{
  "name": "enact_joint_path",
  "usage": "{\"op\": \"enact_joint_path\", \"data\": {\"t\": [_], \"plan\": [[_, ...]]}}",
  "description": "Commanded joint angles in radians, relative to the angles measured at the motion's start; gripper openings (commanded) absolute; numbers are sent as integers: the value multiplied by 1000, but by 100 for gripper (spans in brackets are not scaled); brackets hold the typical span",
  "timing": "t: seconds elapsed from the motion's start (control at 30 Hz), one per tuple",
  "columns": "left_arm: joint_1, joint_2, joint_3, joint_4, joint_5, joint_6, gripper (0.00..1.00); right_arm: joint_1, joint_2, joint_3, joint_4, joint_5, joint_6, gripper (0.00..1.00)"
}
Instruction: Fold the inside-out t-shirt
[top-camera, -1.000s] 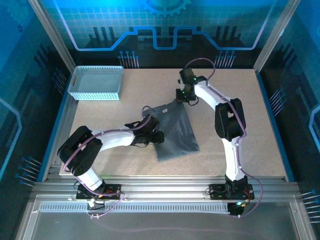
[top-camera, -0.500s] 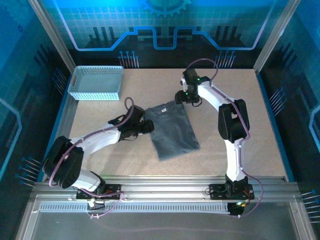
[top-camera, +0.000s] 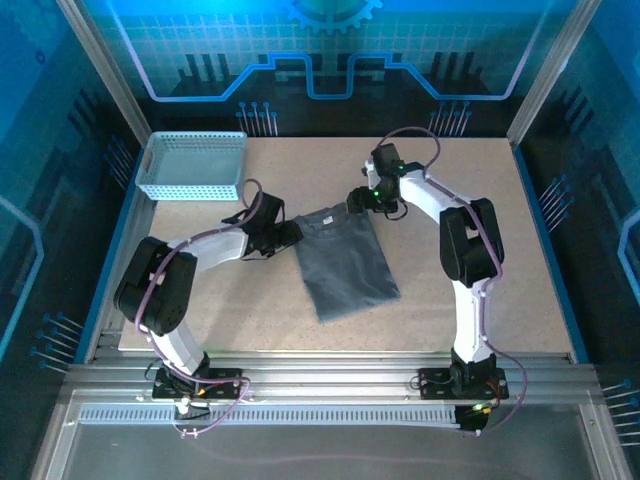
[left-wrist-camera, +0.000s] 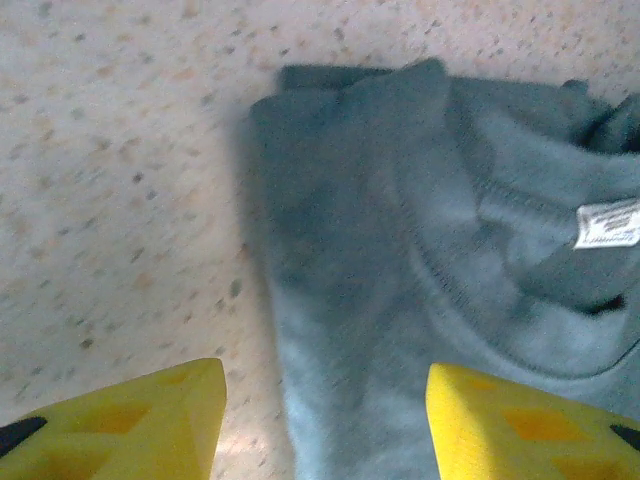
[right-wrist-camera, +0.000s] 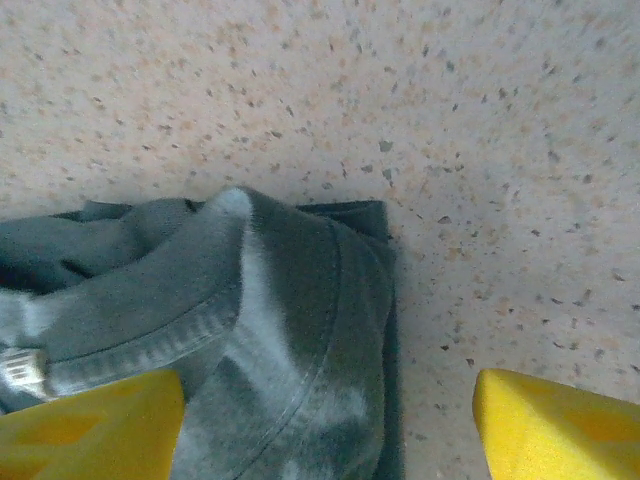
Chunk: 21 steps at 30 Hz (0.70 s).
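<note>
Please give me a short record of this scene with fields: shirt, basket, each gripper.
shirt: dark grey cloth t-shirt, folded narrow, flat on the speckled table, white label showing at collar
basket: light blue mesh basket, far left corner, apart from shirt
left gripper: open, at shirt's far left corner
right gripper: open, at shirt's far right corner

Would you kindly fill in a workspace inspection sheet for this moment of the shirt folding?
Surface: speckled beige table, no spills or marks seen.
Job's things: dark grey t-shirt lying flat in a narrow oblong, collar at the far end, white label showing.
Clutter: light blue mesh basket at the far left corner, apart from the shirt.
Grippers: left gripper and right gripper both open at the collar-end corners, holding nothing.
Cables: purple cables run along both arms, off the shirt.
Surroundings: blue-lit panels and a metal frame around the table.
</note>
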Motion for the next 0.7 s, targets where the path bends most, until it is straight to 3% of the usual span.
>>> {"op": "enact_joint_path", "data": {"t": [0.0,0.3,0.67], "plan": [[7,57,59,27,18,-28,56,3,39,30,10,-17,21,78],[7,193,134,13,16,-43,55,39,92,33,5,-23,55,73],[-29,292,215,73,98,-47,44,112,125,9,-22,9,136,55]]}}
